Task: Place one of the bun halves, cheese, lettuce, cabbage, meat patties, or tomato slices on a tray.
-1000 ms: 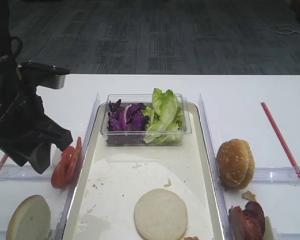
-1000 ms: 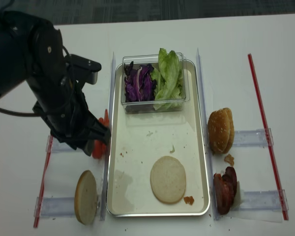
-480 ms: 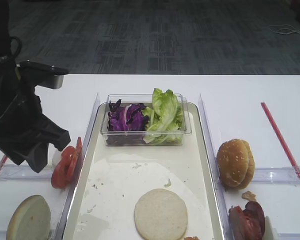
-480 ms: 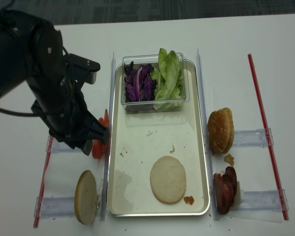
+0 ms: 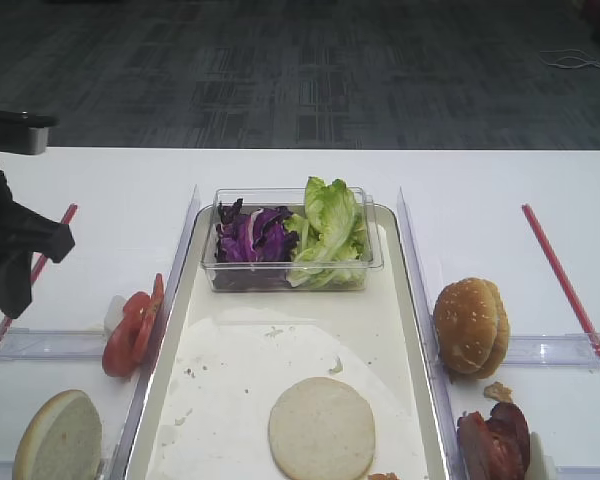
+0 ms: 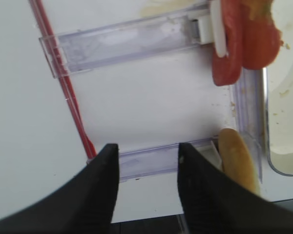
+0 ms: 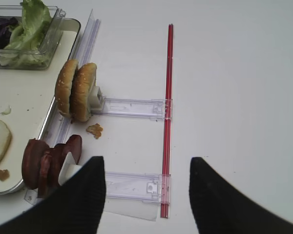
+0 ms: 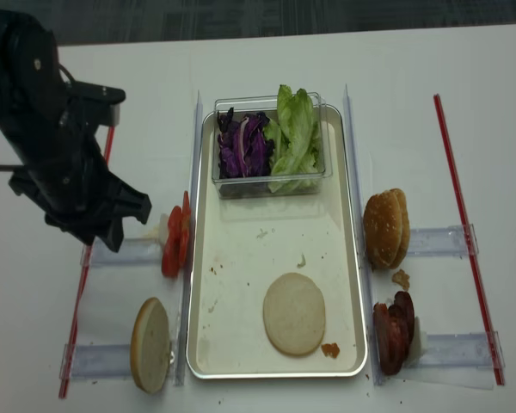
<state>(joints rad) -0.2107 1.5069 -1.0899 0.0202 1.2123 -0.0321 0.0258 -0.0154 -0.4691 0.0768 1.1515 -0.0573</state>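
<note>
A pale bun half [image 8: 294, 313] lies flat near the front of the long tray [image 8: 192, 258]. A second bun half [image 8: 150, 344] stands on edge left of the tray, below the tomato slices [image 8: 174, 245]. Lettuce [image 8: 294, 138] and purple cabbage [image 8: 241, 146] fill a clear box at the tray's back. Meat patties [image 8: 394, 331] stand right of the tray. No cheese shows. My left gripper [image 6: 149, 165] is open and empty above the table, left of the tomato slices [image 6: 244, 39]. My right gripper [image 7: 145, 168] is open and empty, right of the meat patties [image 7: 49, 161].
Two sesame bun tops [image 8: 385, 228] stand on edge right of the tray. Clear plastic rails [image 8: 439, 241] and red strips [image 8: 460, 206] lie on both sides of the white table. A crumb [image 7: 94, 130] sits between the bun tops and the patties.
The left arm has swung left and back, away from the tomato slices, with its jaws empty. The tomato slices and the other food have stayed in place.
</note>
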